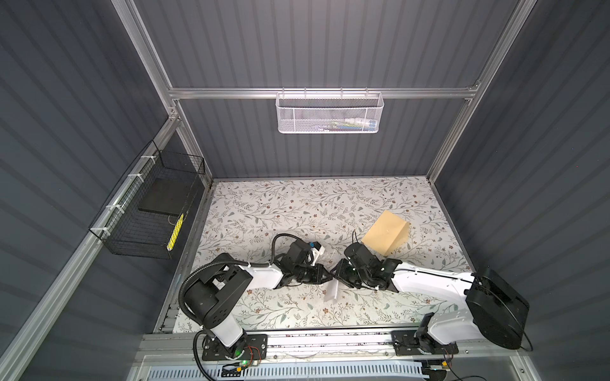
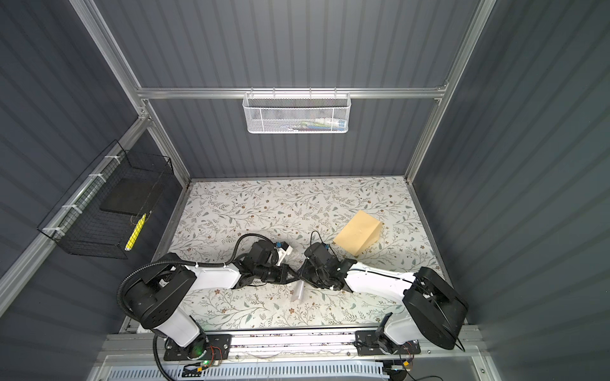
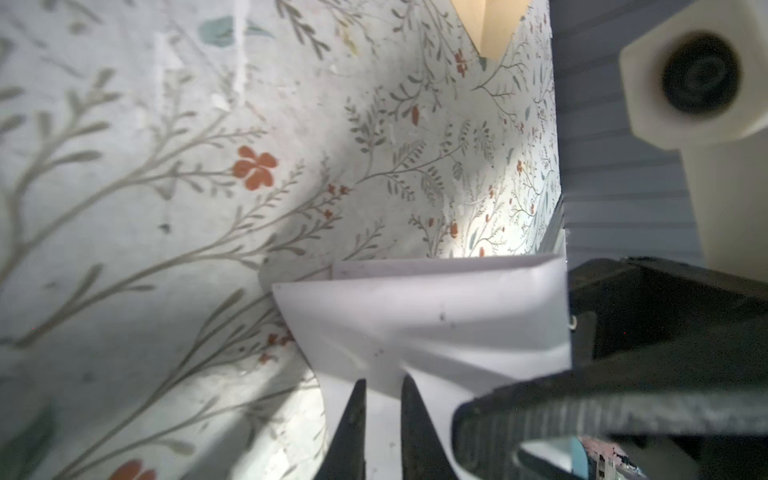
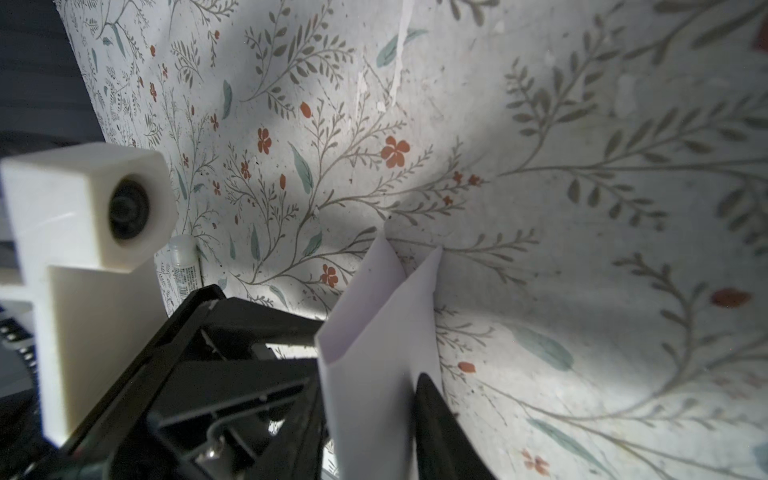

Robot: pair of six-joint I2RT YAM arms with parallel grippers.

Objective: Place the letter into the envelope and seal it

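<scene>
Near the front of the floral table (image 1: 264, 214), a folded white letter (image 1: 331, 292) is being pinched by the narrowed left gripper (image 3: 382, 390); whether the right gripper (image 1: 339, 279) is gripping cannot be told. Light and floppy, the letter is probably best gripped along a crease. The tan envelope (image 1: 384, 232) is lying well apart, beyond the right wrist.

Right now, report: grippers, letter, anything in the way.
Left gripper shut on folded white paper letter. Right gripper against it, grip unclear. Tan paper envelope lies apart, nothing on it.
</scene>
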